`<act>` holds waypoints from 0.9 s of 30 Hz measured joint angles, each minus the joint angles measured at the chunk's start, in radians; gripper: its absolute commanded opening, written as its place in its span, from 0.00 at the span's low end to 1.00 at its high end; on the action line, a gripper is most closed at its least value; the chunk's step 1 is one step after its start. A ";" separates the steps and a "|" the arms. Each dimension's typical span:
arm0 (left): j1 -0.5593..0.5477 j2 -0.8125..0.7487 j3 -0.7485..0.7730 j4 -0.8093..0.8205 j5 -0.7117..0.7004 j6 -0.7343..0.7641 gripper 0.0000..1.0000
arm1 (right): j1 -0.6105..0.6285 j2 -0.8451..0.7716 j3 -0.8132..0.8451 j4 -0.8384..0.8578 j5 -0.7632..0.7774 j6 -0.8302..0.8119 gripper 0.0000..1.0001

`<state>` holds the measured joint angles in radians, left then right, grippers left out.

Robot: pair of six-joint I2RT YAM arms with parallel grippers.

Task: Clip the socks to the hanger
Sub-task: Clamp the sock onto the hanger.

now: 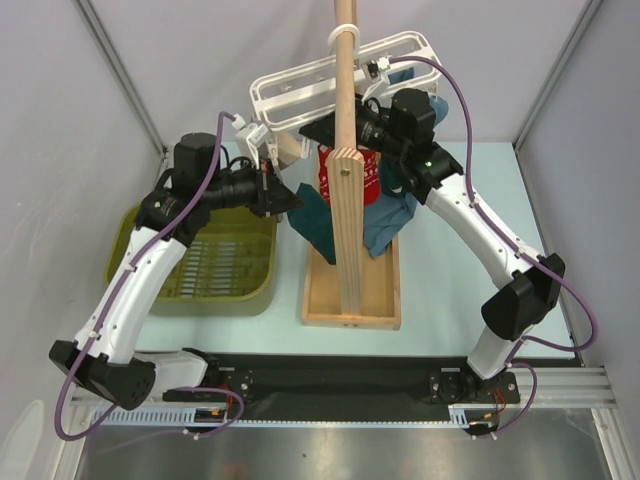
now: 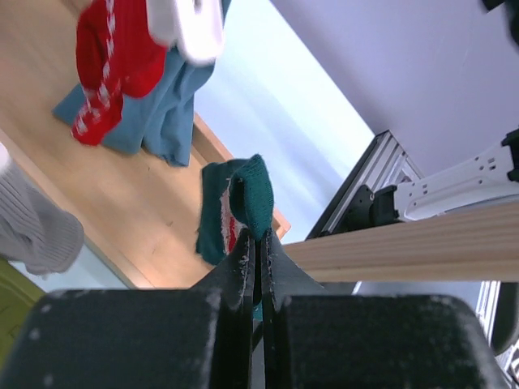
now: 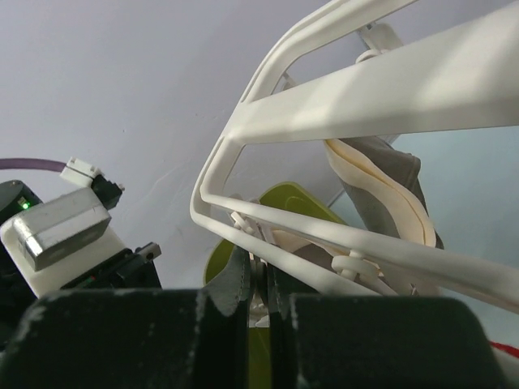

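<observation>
The hanger [image 1: 300,92] is hanging at the top of the wooden pole stand [image 1: 347,200]. Just left of the stand, the left gripper [image 1: 292,200] is pinching a teal sock [image 1: 315,228]. The right gripper [image 1: 318,130] is reaching across behind it, touching the hanger's underside. A red sock [image 1: 325,175] is dangling behind it, and a blue garment [image 1: 388,225] just right.

- A robot lab cell.
- Plain grey panel walls [image 1: 60,90] box in my pale table [image 1: 445,300].
- Aluminium rail [image 1: 350,424] along my near edge, purple cables [image 1: 57,412] trailing.
</observation>
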<state>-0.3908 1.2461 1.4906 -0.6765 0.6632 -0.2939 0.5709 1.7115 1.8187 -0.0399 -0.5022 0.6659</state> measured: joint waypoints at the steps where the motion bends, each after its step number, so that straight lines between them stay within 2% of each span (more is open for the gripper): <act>1: 0.000 0.009 0.013 -0.001 0.002 -0.004 0.00 | -0.002 0.000 -0.003 0.006 -0.008 0.002 0.00; 12: 0.000 0.078 0.160 0.005 0.003 -0.028 0.00 | -0.014 -0.006 -0.039 0.067 -0.064 0.028 0.00; 27: 0.000 0.121 0.172 -0.026 -0.005 -0.047 0.00 | -0.023 -0.023 -0.056 0.072 -0.084 0.056 0.00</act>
<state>-0.3908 1.3666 1.6630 -0.7025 0.6582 -0.3405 0.5484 1.6890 1.7630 0.0322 -0.5865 0.7219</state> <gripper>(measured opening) 0.014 0.065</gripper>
